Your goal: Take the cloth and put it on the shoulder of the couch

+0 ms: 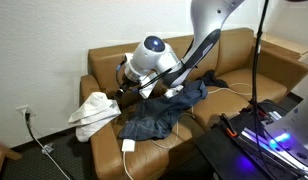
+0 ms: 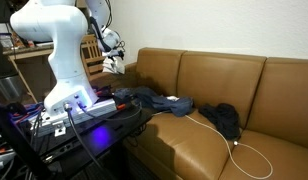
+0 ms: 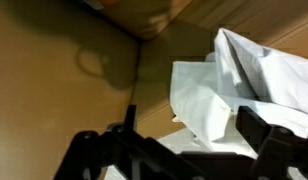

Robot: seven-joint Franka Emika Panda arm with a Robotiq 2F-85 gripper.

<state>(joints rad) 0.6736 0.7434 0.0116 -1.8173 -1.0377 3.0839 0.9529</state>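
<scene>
A white crumpled cloth [image 1: 94, 112] lies on the couch arm at the left end of the brown leather couch [image 1: 106, 62]. In the wrist view the cloth [image 3: 244, 85] fills the right side, over brown leather. My gripper [image 1: 126, 88] hangs over the seat just beside the cloth. Its two dark fingers [image 3: 179, 140] stand wide apart with a fold of the cloth below and between them, so it is open and holds nothing. In an exterior view the gripper [image 2: 114, 64] is small and the white cloth shows just below it.
A dark blue garment [image 1: 159, 110] lies spread on the seat and shows in both exterior views [image 2: 144, 97]. Another dark bundle [image 2: 224, 120] lies further along. A white charger [image 1: 128, 145] with its cable lies at the seat front. A stand with lit electronics [image 1: 269, 135] stands nearby.
</scene>
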